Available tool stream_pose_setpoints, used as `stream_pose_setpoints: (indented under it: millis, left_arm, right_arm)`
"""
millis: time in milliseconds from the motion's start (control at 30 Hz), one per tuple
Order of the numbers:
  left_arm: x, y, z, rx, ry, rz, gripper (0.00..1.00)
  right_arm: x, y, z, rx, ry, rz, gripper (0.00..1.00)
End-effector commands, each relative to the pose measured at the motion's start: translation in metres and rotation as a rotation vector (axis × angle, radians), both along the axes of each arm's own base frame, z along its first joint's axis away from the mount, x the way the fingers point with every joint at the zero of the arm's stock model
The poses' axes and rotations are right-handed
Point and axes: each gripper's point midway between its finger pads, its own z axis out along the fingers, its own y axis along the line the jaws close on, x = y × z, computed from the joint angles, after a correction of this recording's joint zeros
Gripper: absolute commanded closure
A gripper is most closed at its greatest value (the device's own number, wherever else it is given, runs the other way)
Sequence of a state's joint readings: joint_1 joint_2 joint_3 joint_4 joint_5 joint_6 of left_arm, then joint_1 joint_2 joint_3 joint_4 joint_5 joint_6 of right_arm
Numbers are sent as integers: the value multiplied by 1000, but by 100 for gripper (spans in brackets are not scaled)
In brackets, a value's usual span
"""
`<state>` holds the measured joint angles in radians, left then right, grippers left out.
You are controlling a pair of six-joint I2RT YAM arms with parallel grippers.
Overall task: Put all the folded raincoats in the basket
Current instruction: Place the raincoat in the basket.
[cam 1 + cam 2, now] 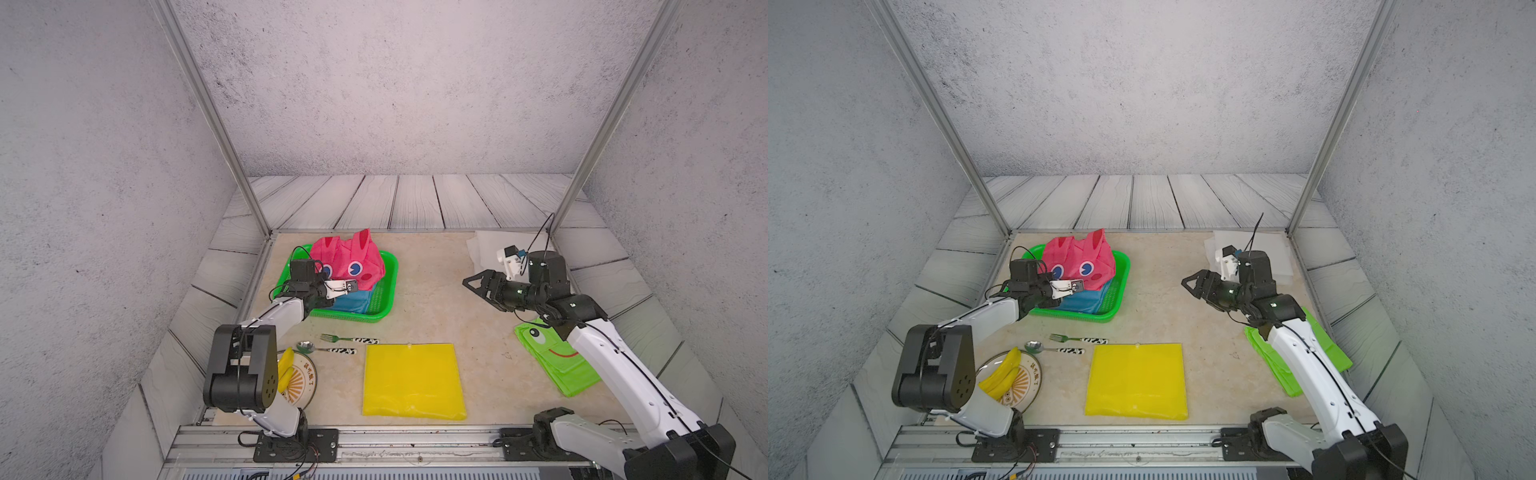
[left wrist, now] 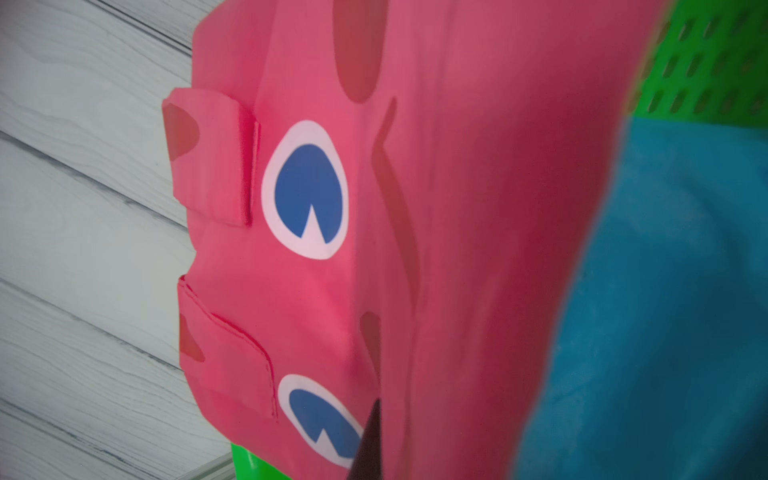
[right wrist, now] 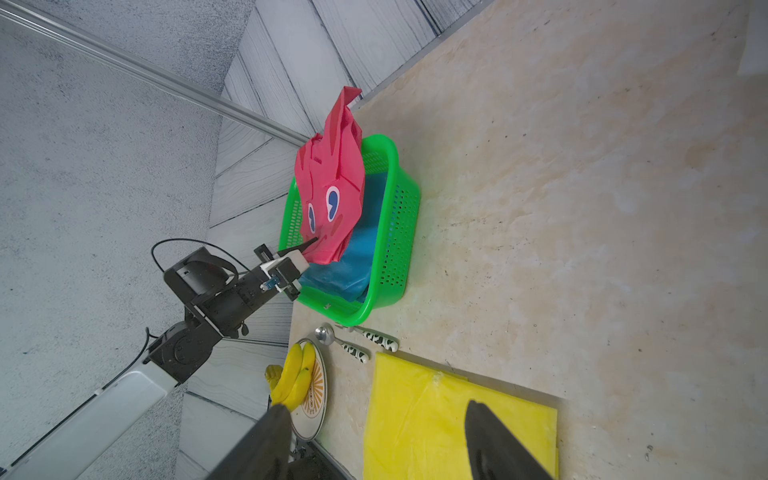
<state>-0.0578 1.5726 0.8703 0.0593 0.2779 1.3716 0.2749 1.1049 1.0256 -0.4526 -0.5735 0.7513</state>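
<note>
Pinched by the left hand (image 3: 311, 243), the pink cartoon-faced folded plastic raincoat (image 1: 353, 257) stands up inside the shallow bright green perforated plastic basket (image 1: 353, 318), atop a blue folded sheet (image 1: 353, 302). Right of the basket, the right hand (image 1: 471, 284) hovers spread; a yellow folded plastic sheet (image 1: 413, 380) lies in front of the basket.

A beige marble-patterned tabletop (image 1: 436, 299) carries a shallow bright green plastic mesh basket (image 1: 353, 316) at its far left. Nearer lie a metal fork with a cow-patterned handle (image 1: 349, 339), a matching spoon (image 1: 328, 349) and a round printed plate (image 1: 305, 380). A flat yellow folded plastic square (image 1: 413, 380) lies at the near middle, a lime-green frog-faced folded raincoat (image 1: 557, 357) to the right, and a white sheet (image 1: 484, 247) in the far right corner.
</note>
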Motion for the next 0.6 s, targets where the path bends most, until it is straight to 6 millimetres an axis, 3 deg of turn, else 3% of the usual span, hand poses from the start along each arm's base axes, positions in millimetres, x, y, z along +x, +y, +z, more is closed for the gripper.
stream_pose_setpoints:
  millis: [0,100,167,300,367,567]
  left_arm:
    - [-6,1,9,13,-8,-22,100]
    - [-6,2,11,14,4,-21,100]
    - [-6,3,6,15,48,-4,94]
    - [-3,12,7,2,112,77,75]
    - [-3,14,7,16,105,83,58]
    - [-14,8,20,-6,110,54,39]
  right_arm:
    - [1,2,11,2,-29,11,30]
    - [0,1,11,0,-28,6,30]
    - [1,2,11,2,-30,7,29]
    - [0,1,11,2,-29,6,29]
    - [0,1,10,-2,-29,6,29]
    - [2,2,8,6,-22,3,29]
